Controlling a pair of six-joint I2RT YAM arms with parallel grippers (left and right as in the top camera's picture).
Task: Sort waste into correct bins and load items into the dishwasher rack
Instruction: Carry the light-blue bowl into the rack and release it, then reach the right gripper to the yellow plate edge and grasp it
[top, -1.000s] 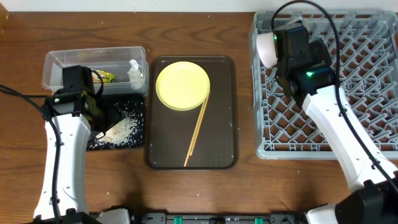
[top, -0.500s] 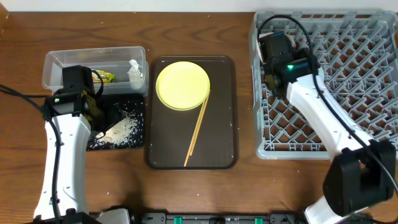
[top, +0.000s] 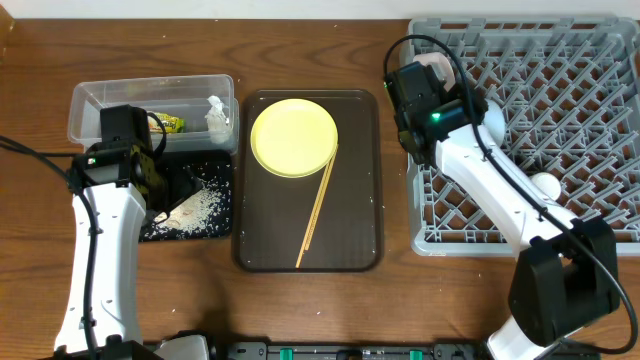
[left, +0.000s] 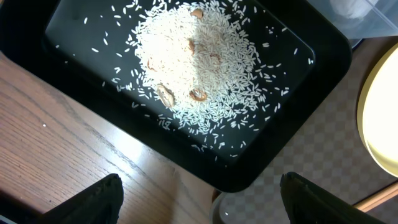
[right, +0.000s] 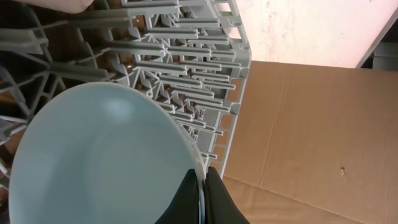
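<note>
Smoothly round light blue bowl (right: 106, 155)

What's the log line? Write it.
right gripper: shut on light blue bowl, at dishwasher rack | left gripper: open above rice in black tray

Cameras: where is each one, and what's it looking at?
Overhead: above the table, looking straight down; left arm and right arm show.
Left wrist: on the left arm, looking down at rice in the black tray; left hand shows.
Right wrist: on the right arm, facing the grey rack; right hand pinches the light blue bowl.
Shared: overhead and left wrist both see rice and yellow plate.
</note>
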